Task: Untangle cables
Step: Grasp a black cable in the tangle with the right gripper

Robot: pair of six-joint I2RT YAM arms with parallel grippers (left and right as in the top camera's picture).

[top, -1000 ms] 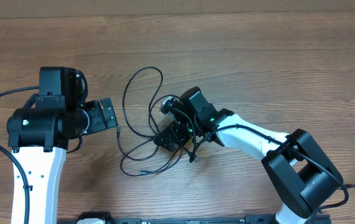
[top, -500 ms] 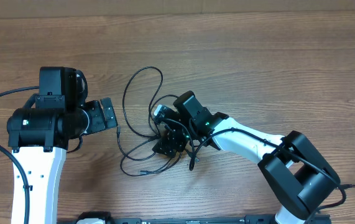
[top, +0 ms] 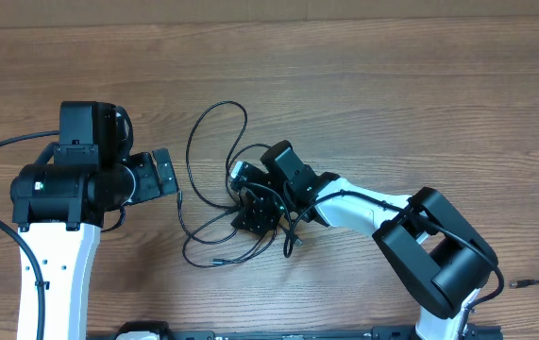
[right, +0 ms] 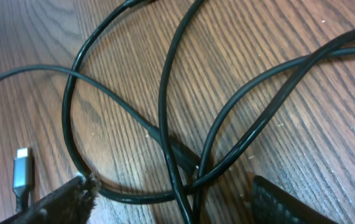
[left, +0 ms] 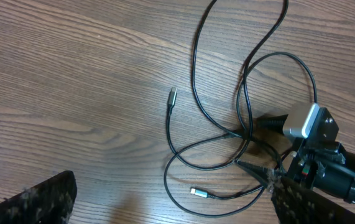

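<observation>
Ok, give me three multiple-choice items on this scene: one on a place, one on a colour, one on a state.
1. Where does the right gripper stand?
A. Over the tangle of cables
B. Resting on its own base
C. Far off to one side of the cables

2. What colour are the cables?
A. White
B. Red
C. Black

3. How do the left gripper's jaws stand?
A. Shut on a plug
B. Open, with nothing gripped
C. Shut on a cable

Key:
1 A: the right wrist view shows crossed cables lying between its jaws.
2 C: every cord on the wooden table is black.
3 B: the left wrist view shows the jaws wide apart, with nothing gripped.
</observation>
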